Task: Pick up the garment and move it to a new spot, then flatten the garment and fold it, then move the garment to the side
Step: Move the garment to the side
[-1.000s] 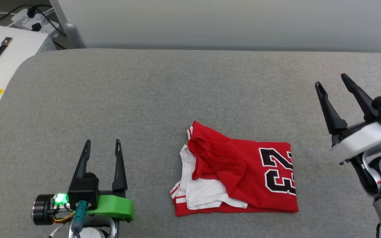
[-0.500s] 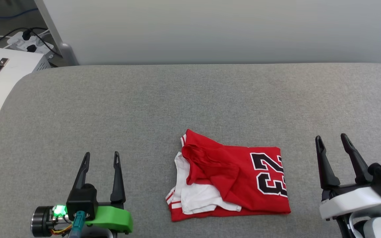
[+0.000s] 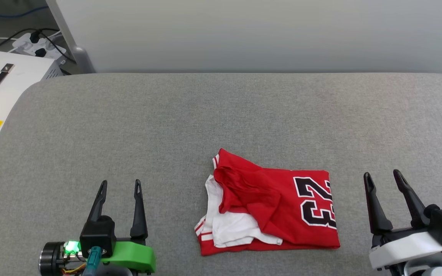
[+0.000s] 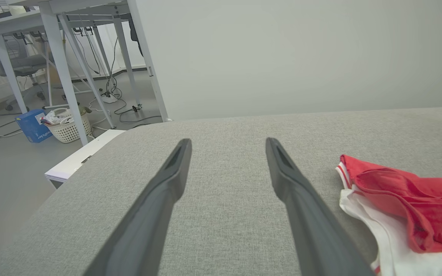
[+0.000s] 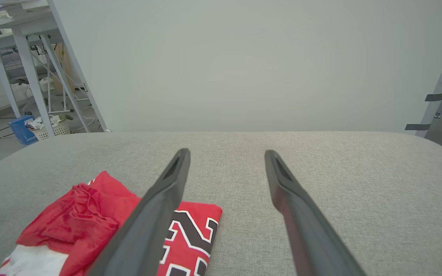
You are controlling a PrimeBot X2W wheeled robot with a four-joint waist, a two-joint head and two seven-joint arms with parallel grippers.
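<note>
Garment (image 3: 274,214): folded loosely, mid-front on grey cushion (image 3: 205,115). Left gripper (image 3: 121,184), right gripper (image 3: 381,174): jaws wide apart, empty, along cushion's front edge. Risk: pinching top layer only, unfolding when moved.

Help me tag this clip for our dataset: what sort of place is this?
Most likely a robotics lab or office workroom: white trestle-leg desks with loose cables trailing to the floor, an office chair, and a grey fabric-covered table as the workbench.

Bright, even light, faint shadows; wrist views perhaps slightly stretched at edges.
</note>
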